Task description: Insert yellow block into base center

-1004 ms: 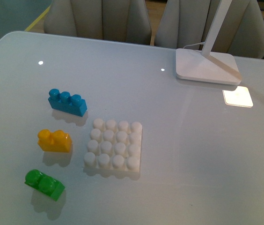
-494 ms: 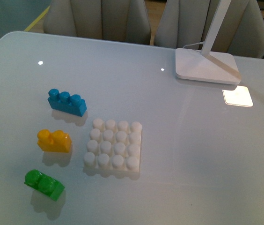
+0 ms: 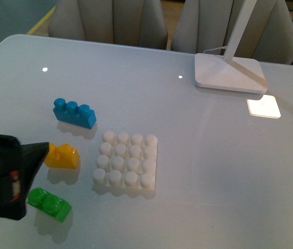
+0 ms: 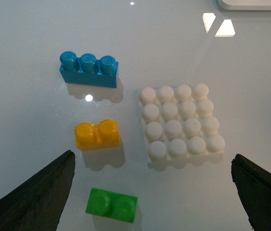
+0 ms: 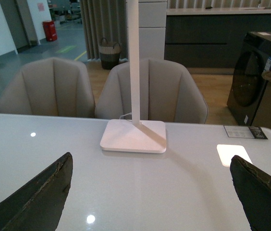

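Here the left gripper (image 4: 152,159) hangs over the table (image 4: 251,86) with its two dark fingers (image 4: 34,192) spread wide and nothing between them. The yellow block (image 4: 97,134) lies flat on the table, studs up, inside the gap between those fingers, closer to one finger than to the other and touching neither. The base (image 4: 181,125) also sits in that gap, just beside the yellow block but apart from it, on the side of the farther finger; its studs are all bare. A green brick (image 4: 111,204) lies near the yellow block, closest of all to the fingertips. A blue brick (image 4: 88,70) lies beyond the yellow block, farthest from them. In the front view the left gripper's black body overlaps one end of the yellow block.

The right gripper (image 5: 151,161) also has its fingers (image 5: 34,197) wide apart and empty. The lamp foot (image 5: 133,136) shows between them, well ahead, with chairs (image 5: 44,86) behind it.
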Tool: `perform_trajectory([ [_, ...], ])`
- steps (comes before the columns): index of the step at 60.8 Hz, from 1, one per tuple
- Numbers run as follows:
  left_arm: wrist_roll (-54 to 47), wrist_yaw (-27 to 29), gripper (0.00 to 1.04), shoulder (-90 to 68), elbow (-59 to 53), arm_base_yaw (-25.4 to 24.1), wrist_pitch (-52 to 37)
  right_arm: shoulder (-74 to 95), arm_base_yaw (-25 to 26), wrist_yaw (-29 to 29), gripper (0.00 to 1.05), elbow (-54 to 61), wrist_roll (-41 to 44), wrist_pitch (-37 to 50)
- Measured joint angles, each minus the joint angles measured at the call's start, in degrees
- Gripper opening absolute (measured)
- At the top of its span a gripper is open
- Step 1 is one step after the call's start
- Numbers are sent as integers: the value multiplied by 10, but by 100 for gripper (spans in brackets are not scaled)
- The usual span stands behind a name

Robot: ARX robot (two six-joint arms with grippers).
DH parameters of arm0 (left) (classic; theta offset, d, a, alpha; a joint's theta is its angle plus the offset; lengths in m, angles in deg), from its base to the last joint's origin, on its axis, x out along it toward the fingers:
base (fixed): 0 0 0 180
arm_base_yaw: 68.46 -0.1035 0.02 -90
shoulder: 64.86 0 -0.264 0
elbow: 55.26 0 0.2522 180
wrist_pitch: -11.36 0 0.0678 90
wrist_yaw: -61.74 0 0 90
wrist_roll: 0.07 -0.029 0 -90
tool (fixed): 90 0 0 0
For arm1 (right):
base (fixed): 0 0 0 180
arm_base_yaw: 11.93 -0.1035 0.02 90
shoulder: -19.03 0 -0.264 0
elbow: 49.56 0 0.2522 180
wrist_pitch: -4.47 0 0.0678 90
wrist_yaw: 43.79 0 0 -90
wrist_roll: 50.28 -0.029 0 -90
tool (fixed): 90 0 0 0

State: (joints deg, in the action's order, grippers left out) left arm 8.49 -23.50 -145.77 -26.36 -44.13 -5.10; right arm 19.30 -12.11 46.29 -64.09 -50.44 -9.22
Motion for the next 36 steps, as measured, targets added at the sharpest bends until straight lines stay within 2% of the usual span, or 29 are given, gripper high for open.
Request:
perform_trajectory([
  [15, -38, 17, 97, -146, 42, 13, -59, 0, 0, 0, 96, 0, 0, 0],
  [36, -50, 13, 97, -267, 135, 9, -61, 0, 0, 0, 96, 0, 0, 0],
])
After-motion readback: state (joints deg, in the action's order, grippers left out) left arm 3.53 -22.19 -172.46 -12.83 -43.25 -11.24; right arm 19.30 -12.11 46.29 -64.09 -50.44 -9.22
